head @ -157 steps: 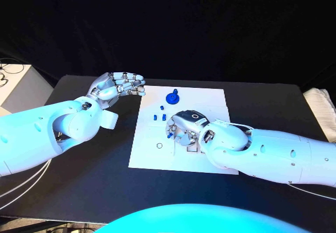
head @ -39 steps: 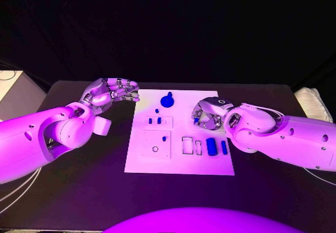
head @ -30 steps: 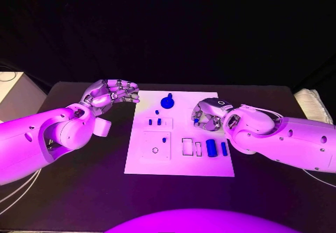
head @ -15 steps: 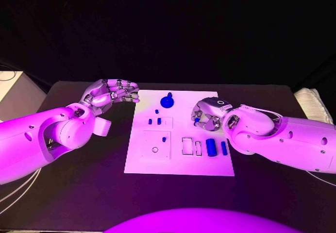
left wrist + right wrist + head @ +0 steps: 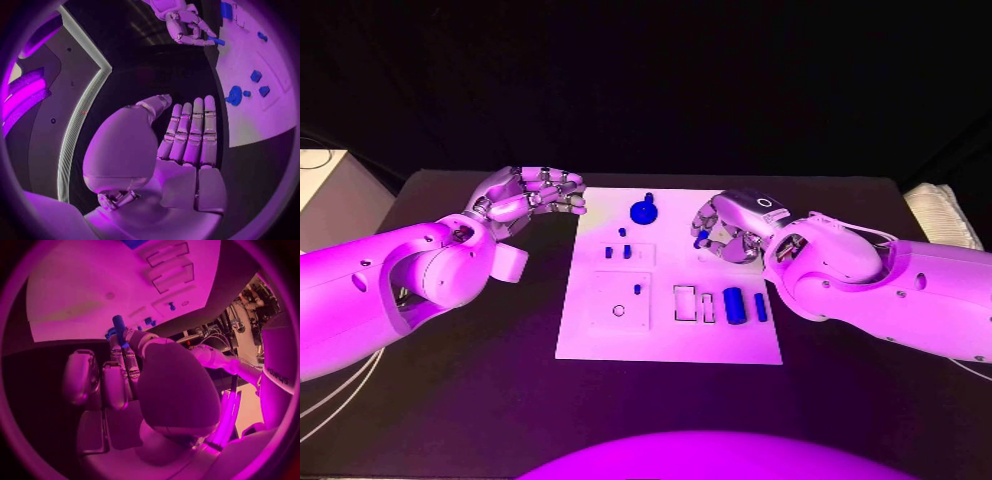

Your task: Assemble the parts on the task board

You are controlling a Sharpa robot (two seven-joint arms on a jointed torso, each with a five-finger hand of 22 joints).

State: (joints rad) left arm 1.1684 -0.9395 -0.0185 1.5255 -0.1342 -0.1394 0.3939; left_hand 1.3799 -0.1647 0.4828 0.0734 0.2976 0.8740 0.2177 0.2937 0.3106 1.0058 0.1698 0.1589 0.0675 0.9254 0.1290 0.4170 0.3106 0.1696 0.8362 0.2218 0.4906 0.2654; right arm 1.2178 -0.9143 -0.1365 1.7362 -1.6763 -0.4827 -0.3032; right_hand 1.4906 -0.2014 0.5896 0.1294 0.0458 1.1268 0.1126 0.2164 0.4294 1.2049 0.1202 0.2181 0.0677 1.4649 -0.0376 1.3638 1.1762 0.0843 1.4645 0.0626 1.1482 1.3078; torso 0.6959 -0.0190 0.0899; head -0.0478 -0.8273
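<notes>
Up above the right half of the white rectangular task board [image 5: 668, 335], the right silver hand [image 5: 728, 232] hangs with its fingers curled in, pinching a small dark blue cylindrical peg [image 5: 119, 326] between the thumb and a finger; in the head view that peg [image 5: 702, 240] shows as a blue speck at the fingertips, clear of the board's surface. The left silver hand [image 5: 531, 192] sits over the black table [image 5: 473, 380] just beside the board's far left corner, off the white plate. Seen from its wrist, this hand [image 5: 187, 145] holds its fingers straight and side by side with nothing in them, while the head view shows them bent at the tips, so it grips nothing.

On the board, a round blue knob-shaped part [image 5: 645, 210] stands near the far edge, with a tiny blue piece [image 5: 622, 231] just below it. Two small blue pegs [image 5: 619, 250] stand side by side in the small square panel on the left half. Nearer the robot, a single short blue peg [image 5: 636, 288] stands in the larger square panel, beside a small ring outline [image 5: 619, 308]. To the right of that, a wide blue block [image 5: 734, 303] and a slimmer blue bar [image 5: 760, 306] lie parallel, next to two empty rectangular slots [image 5: 692, 303].
</notes>
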